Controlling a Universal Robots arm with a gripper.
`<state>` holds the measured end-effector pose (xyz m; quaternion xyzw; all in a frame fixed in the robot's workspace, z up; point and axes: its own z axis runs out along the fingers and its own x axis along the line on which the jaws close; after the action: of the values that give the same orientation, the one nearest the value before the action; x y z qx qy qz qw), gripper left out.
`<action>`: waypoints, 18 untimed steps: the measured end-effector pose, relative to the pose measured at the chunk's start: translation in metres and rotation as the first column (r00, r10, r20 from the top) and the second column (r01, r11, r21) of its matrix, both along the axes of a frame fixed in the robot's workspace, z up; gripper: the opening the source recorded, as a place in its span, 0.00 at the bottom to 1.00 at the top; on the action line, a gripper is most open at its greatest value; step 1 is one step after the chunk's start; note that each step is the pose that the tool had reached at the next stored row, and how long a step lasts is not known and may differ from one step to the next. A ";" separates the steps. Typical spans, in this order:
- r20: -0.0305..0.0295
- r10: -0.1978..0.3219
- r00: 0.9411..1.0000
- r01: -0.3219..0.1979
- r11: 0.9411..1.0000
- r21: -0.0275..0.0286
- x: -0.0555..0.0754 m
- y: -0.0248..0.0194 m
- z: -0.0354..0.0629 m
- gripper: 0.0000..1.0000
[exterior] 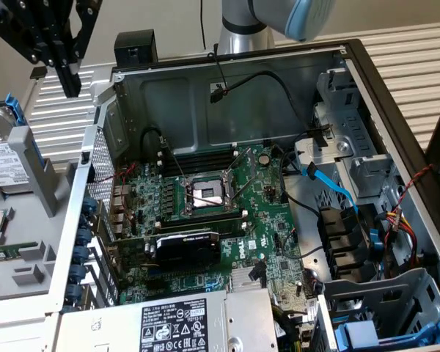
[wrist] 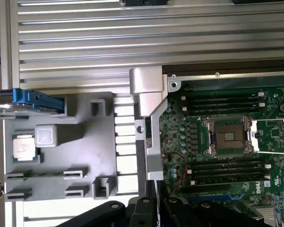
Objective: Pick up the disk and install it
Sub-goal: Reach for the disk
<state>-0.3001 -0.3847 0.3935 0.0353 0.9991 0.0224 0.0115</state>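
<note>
My end effector (exterior: 70,86) hangs shut and empty, well above the grey holder (exterior: 40,187) where the disk (exterior: 1,165) stands on edge, beside the open computer case (exterior: 176,103).

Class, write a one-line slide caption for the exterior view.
Shut, empty gripper hangs high while the disk stands in a grey rack beside the open computer case.

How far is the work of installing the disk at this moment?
Done: nothing visible. The silver-grey rectangular metal disk in its blue plastic carrier stands in the grey plastic holder beside the open black computer case. In hand: nothing; the black gripper hangs shut, apart from the disk. Left: picking up and installing.
</note>
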 end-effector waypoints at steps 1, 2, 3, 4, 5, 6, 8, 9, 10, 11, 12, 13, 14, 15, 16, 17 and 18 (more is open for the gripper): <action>0.000 0.000 1.000 0.000 1.000 0.000 -0.003 0.0000 0.0000 0.15; 0.000 0.000 1.000 0.000 1.000 0.000 -0.004 0.0000 0.0000 0.15; 0.000 0.000 1.000 0.000 1.000 0.000 -0.004 0.0000 0.0000 0.15; 0.000 0.000 1.000 0.000 1.000 0.000 -0.004 0.0000 0.0000 0.15; 0.000 0.000 1.000 0.000 1.000 0.000 -0.004 0.0000 0.0000 0.15; 0.000 0.000 1.000 0.000 1.000 0.000 -0.005 0.0000 0.0000 0.15; 0.000 0.000 1.000 0.000 1.000 0.000 -0.012 0.0000 0.0000 0.15; 0.000 0.000 1.000 0.000 1.000 0.000 -0.017 0.0000 -0.0001 0.15; 0.000 0.000 1.000 0.000 1.000 0.000 -0.021 0.0000 -0.0001 0.15; 0.000 0.000 1.000 0.000 1.000 0.000 -0.026 0.0000 -0.0001 0.15; 0.000 0.000 1.000 0.000 1.000 0.000 -0.030 0.0001 -0.0001 0.15; -0.001 0.001 1.000 -0.001 1.000 0.000 -0.033 0.0002 -0.0001 0.15; -0.002 0.002 1.000 -0.002 1.000 0.000 -0.036 0.0004 -0.0001 0.15; -0.003 0.005 1.000 -0.005 1.000 0.000 -0.037 0.0011 -0.0002 0.15; -0.004 0.008 1.000 -0.008 1.000 0.000 -0.037 0.0024 -0.0001 0.15; -0.005 0.010 1.000 -0.010 1.000 0.000 -0.037 0.0040 -0.0001 0.15; -0.006 0.013 1.000 -0.013 1.000 0.000 -0.037 0.0057 -0.0001 0.15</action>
<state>-0.3375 -0.3789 0.3934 0.0291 0.9993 0.0223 0.0085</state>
